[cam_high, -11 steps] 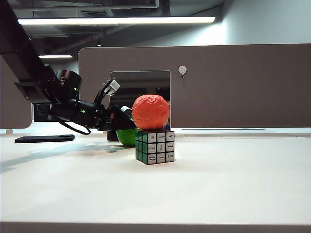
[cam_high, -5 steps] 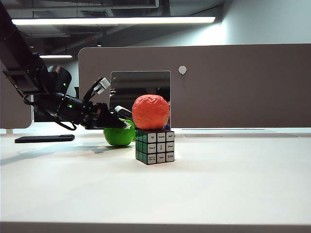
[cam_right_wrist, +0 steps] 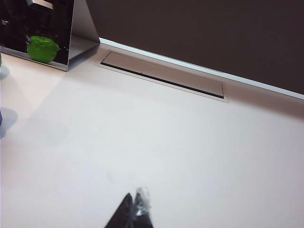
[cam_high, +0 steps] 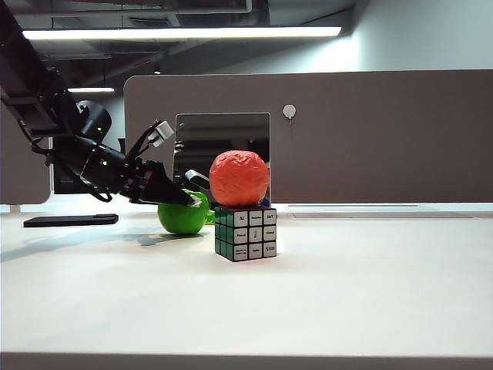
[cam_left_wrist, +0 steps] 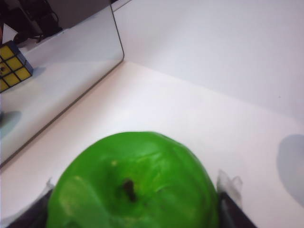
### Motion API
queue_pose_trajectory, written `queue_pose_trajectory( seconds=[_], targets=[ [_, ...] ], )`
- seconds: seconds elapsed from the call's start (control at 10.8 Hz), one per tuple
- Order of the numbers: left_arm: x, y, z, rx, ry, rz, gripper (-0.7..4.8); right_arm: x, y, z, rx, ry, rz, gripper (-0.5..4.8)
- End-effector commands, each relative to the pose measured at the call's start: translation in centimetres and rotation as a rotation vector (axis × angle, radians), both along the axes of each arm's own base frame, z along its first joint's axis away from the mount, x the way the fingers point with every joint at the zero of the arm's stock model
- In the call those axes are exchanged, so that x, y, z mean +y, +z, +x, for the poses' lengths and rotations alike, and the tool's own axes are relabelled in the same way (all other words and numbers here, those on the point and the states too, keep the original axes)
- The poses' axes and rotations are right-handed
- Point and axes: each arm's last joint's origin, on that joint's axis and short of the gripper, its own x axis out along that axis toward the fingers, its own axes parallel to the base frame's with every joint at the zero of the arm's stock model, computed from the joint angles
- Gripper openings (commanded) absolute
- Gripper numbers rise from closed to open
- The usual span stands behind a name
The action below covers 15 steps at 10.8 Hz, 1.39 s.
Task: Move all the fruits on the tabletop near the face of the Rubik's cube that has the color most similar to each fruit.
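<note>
a: where's the glossy green apple [cam_high: 182,216] just now?

b: on the broad white tabletop [cam_high: 323,293], just left of the small black-edged rubik's cube [cam_high: 246,233] in the exterior view, a little behind it. the cube's green face [cam_high: 223,231] is turned toward that side. whether apple and cube touch, i can't tell.

a: and the left gripper [cam_high: 194,202]?

b: it reaches in from the left, angled down, with its tips at the apple's top. the left wrist view shows the apple [cam_left_wrist: 135,185] filling the space between the two fingers [cam_left_wrist: 228,190], one on each flank, so the jaws are spread wide around the fruit and close against its sides.

a: the other fruit?

b: the matte orange-red wrinkled ball [cam_high: 239,178] sits above the cube in the exterior view, looking as if it rests on top; it may be standing behind it instead.

a: what does the right gripper [cam_right_wrist: 134,212] show?

b: its fingers are pressed together with nothing between them, over bare tabletop, well away from the fruits. a standing mirror panel [cam_right_wrist: 45,33] in that view reflects the apple.

a: anything else on the table?

b: a flat black phone [cam_high: 71,220] lies far left, and the grey partition wall [cam_high: 370,131] stands behind.
</note>
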Motion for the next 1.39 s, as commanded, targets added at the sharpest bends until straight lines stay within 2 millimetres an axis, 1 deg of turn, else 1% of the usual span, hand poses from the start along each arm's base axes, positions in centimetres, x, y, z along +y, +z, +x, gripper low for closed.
queue_pose_trajectory(
  seconds=[0.09,0.37,0.46,0.65,0.74,1.29,1.39],
  targets=[
    [0.5,-0.9,-1.6,0.153,0.052,0.078,3.36,0.0,0.2,0.0,-0.014,-0.012,0.009,-0.01],
    [0.5,-0.4,-1.8,0.151,0.053,0.078,3.36,0.0,0.2,0.0,-0.017,-0.012,0.011,-0.01],
    [0.5,-0.3,-2.3,0.178,0.053,0.083,3.36,0.0,0.3,0.0,-0.02,-0.012,0.012,-0.01],
    [0.6,-0.3,-2.4,0.194,0.053,0.085,3.36,0.0,0.3,0.0,-0.021,-0.012,0.012,-0.01],
    [0.6,0.9,-3.1,0.22,0.05,0.091,3.35,-0.2,0.6,-0.4,-0.071,-0.012,0.036,-0.01],
    [0.7,2.1,-3.4,0.199,0.064,0.106,3.35,-0.7,0.7,-1.4,-0.129,-0.013,0.065,-0.01],
    [0.7,1.9,-3.9,0.218,0.075,0.126,3.35,-0.7,0.7,-1.5,-0.124,-0.013,0.062,-0.01]
  ],
)
